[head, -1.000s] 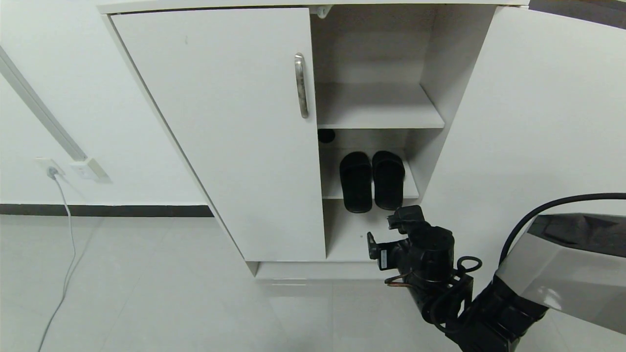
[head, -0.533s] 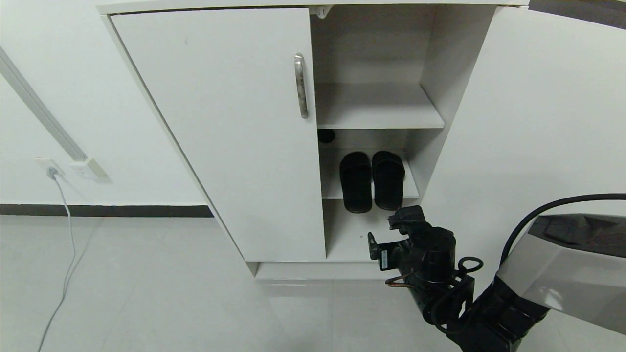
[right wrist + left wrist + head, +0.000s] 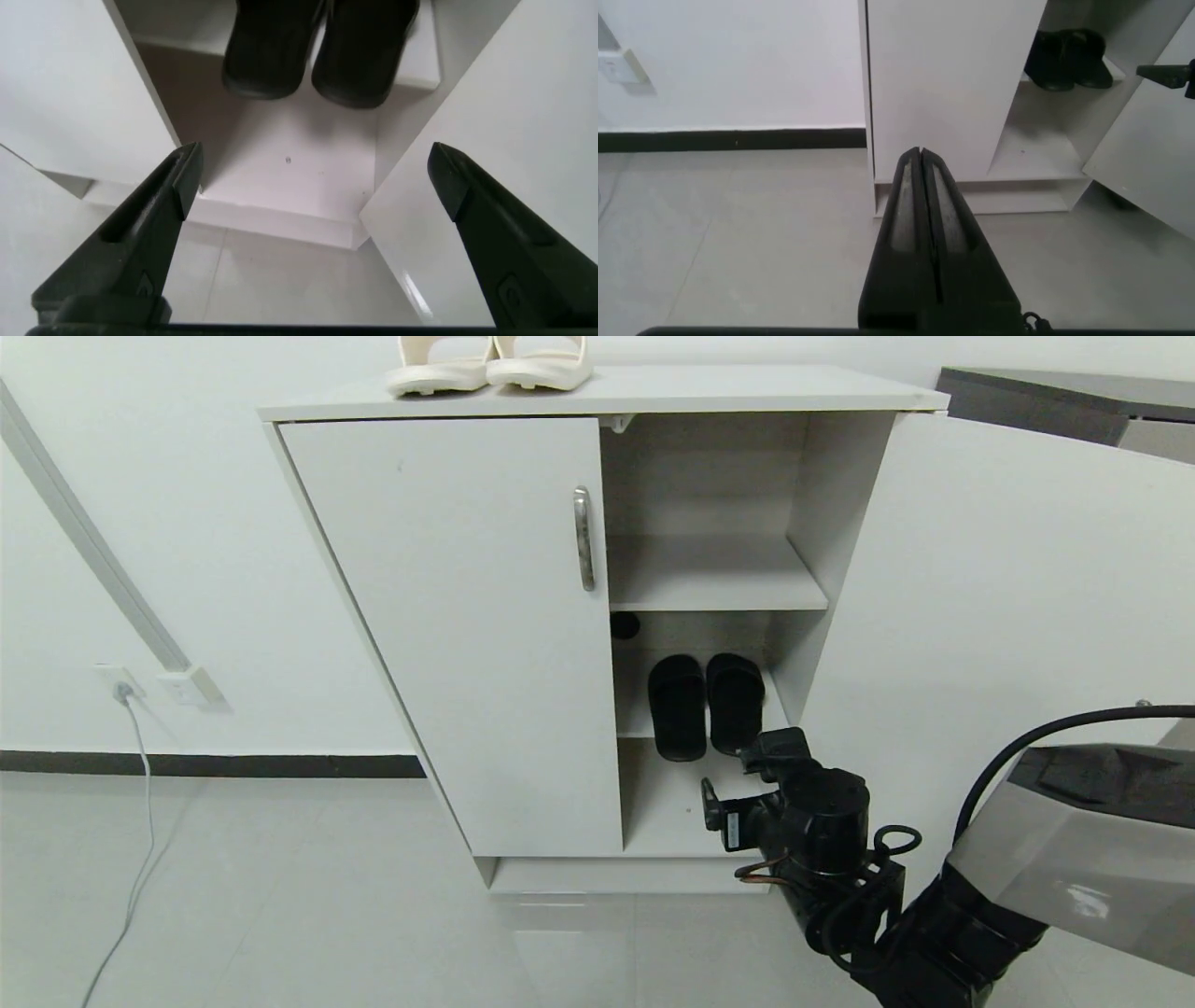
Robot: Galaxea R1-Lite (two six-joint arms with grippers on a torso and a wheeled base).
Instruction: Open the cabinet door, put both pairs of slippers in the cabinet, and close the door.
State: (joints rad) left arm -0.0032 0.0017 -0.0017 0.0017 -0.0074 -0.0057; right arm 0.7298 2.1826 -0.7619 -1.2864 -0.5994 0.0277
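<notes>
White cabinet [image 3: 653, 399] stands against the far wall. Left claw [image 3: 921, 157]: fingers pressed together, held above the floor [image 3: 738, 243], facing the cabinet base. Cream slippers [image 3: 490, 369]: side by side on the cabinet top, left part. Left door [image 3: 457, 635]: shut. Black slippers [image 3: 705, 705]: side by side on the middle shelf, right compartment. Right claw [image 3: 742, 775]: fingers spread, holding nothing, just in front of the lower compartment. Right door [image 3: 990, 616]: swung open.

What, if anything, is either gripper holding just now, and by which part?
Nothing is held: the right gripper is open and empty before the cabinet, and the left gripper is shut on nothing.
</notes>
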